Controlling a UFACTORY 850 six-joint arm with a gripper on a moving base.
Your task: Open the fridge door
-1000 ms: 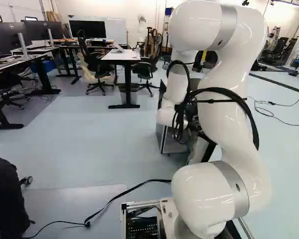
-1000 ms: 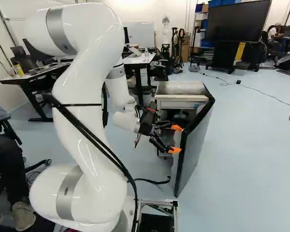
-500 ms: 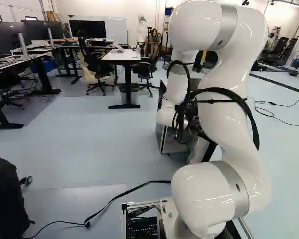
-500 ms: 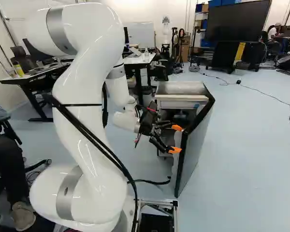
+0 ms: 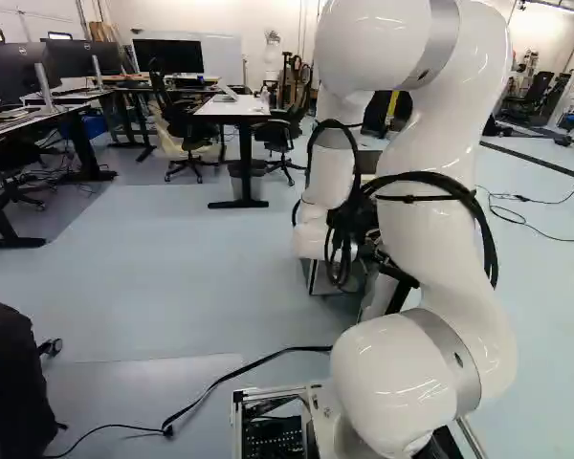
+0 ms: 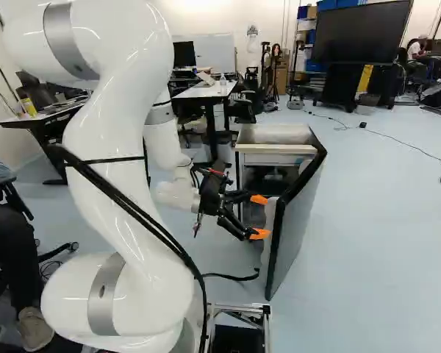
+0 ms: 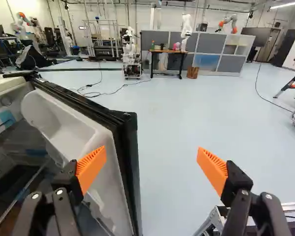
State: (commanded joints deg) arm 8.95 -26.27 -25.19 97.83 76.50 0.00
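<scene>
At ten to eleven o'clock from the gripper (image 6: 263,217), taking twelve as straight along its fingers, the fridge door (image 6: 298,220) stands swung out from the fridge (image 6: 275,159). The fingers are spread wide and hold nothing. Looking along the gripper (image 7: 151,152), the finger on the nine o'clock side overlaps the door's white inner lining (image 7: 64,120); whether it touches, I cannot tell. The finger on the three o'clock side is well apart from the door, over bare floor. The door's black edge (image 7: 130,162) runs between the two fingers as seen from the wrist, nearer the first. The open inside of the fridge lies towards nine o'clock, with a metal frame (image 7: 214,219) low at about two.

Pale blue-grey floor (image 7: 162,113) spreads ahead, crossed by a thin dark cable (image 7: 110,93) at eleven. Farther off, near twelve, are another robot (image 7: 131,54) and a wooden-topped bench (image 7: 169,51), with grey partitions (image 7: 206,43) behind and on towards one.

Taking twelve as straight ahead of the base, a white-topped desk (image 5: 239,105) is at eleven, a black office chair (image 5: 187,120) just beside it, and a large dark screen (image 6: 360,31) is at one.
</scene>
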